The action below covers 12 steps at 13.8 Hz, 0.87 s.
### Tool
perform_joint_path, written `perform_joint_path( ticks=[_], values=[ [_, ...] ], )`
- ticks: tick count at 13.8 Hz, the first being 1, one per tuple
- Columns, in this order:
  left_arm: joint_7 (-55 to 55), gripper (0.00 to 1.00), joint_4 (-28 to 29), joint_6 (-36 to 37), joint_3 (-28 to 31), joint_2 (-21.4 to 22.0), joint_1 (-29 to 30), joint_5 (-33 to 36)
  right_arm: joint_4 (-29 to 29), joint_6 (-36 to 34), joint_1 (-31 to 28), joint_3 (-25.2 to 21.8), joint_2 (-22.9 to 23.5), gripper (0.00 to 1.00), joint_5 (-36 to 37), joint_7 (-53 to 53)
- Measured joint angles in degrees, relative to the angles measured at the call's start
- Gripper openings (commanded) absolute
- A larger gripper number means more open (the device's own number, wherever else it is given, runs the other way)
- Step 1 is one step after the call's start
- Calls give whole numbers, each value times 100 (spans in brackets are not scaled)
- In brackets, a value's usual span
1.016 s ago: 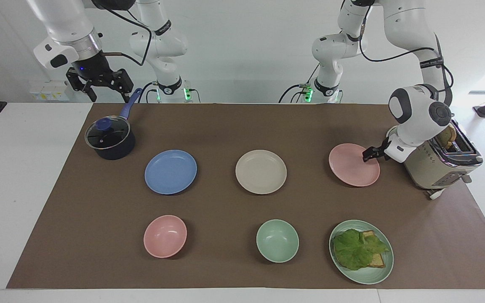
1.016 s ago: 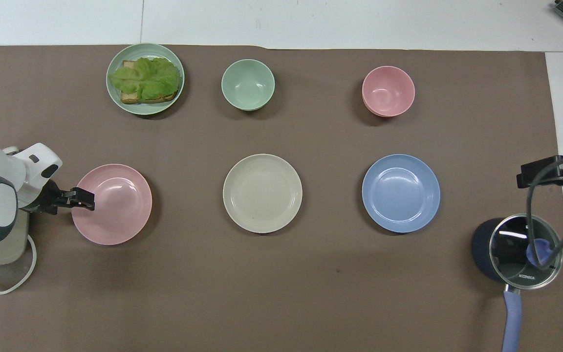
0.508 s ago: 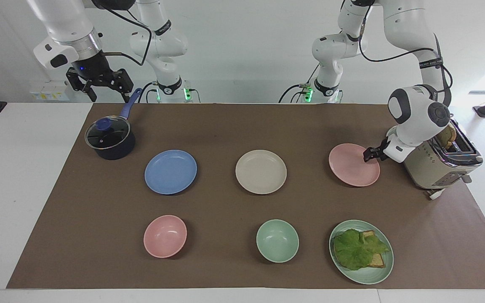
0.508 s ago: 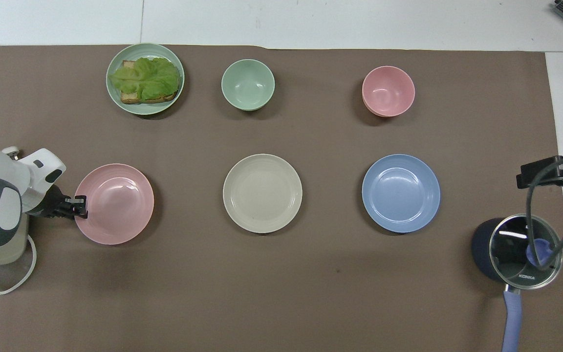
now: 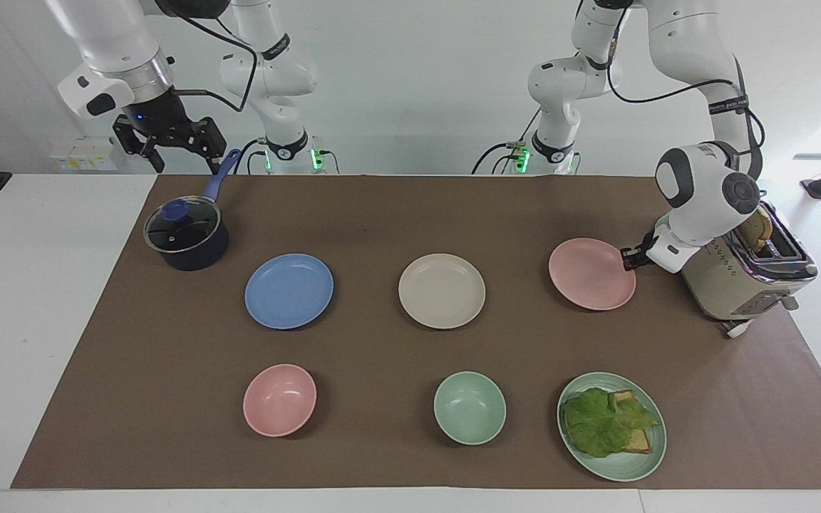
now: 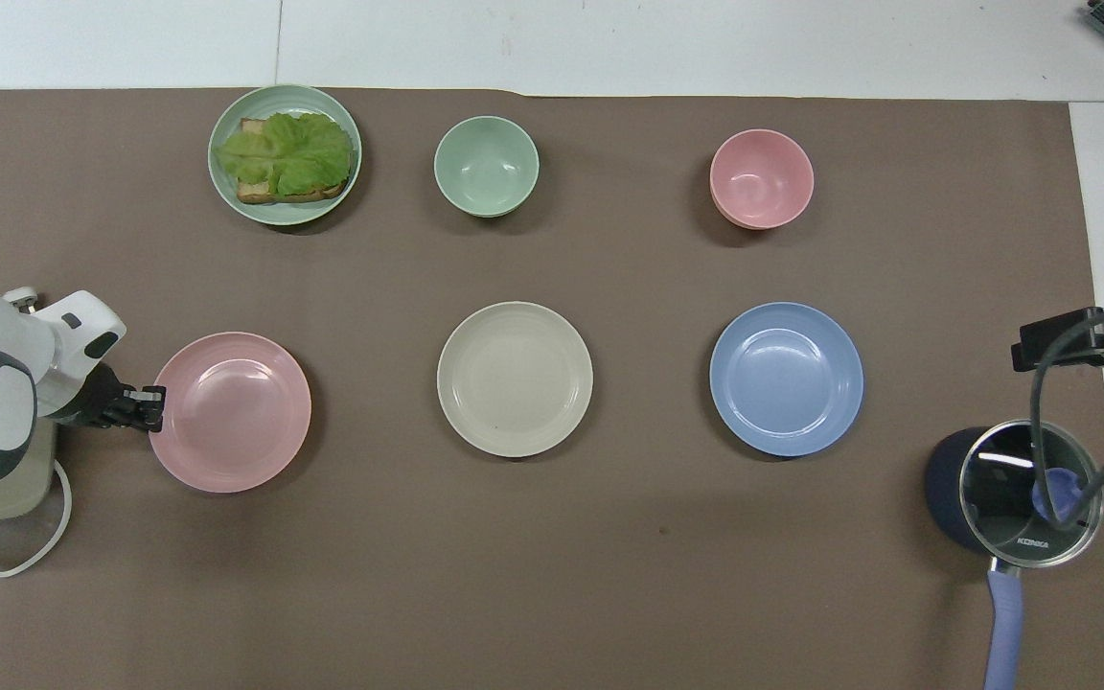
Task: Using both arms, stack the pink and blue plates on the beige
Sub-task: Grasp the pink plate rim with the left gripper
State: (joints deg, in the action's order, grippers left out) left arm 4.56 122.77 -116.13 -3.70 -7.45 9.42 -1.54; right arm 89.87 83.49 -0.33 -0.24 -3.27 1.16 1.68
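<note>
The pink plate (image 5: pixel 591 274) (image 6: pixel 231 412) is at the left arm's end of the table, its rim pinched by my left gripper (image 5: pixel 628 258) (image 6: pixel 151 410), which is shut on the edge next to the toaster. The plate still lies on the brown mat. The beige plate (image 5: pixel 442 291) (image 6: pixel 515 379) lies flat in the middle of the mat. Beside it, toward the right arm's end, lies the blue plate (image 5: pixel 288 291) (image 6: pixel 787 379). My right gripper (image 5: pixel 181 158) (image 6: pixel 1069 340) waits open in the air above the pot, holding nothing.
A dark lidded pot (image 5: pixel 187 235) with a blue handle stands at the right arm's end. A beige toaster (image 5: pixel 745 278) stands beside the pink plate. Farther from the robots are a pink bowl (image 5: pixel 279 400), a green bowl (image 5: pixel 470 407) and a green plate (image 5: pixel 638 467) with lettuce and toast.
My left gripper has closed on the pink plate's rim, and the plate has shifted a little on the mat. The right arm has barely moved.
</note>
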Motion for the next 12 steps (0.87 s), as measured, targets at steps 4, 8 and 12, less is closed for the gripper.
perform_joint_path(
  ticks=[4, 8, 12],
  values=[
    [30, 0, -810, 1201, -49, 9, -4, -159, 4, 0, 0, 0, -3, 100, 0, 0],
    [40, 0, -1204, 1681, -160, 114, -52, -768, 5, 0, -1, -5, -3, 100, 0, 0],
    [-380, 0, -1203, 1680, -213, 145, -894, -1105, 21, 0, -3, -20, -12, 100, 0, 0]
  ],
)
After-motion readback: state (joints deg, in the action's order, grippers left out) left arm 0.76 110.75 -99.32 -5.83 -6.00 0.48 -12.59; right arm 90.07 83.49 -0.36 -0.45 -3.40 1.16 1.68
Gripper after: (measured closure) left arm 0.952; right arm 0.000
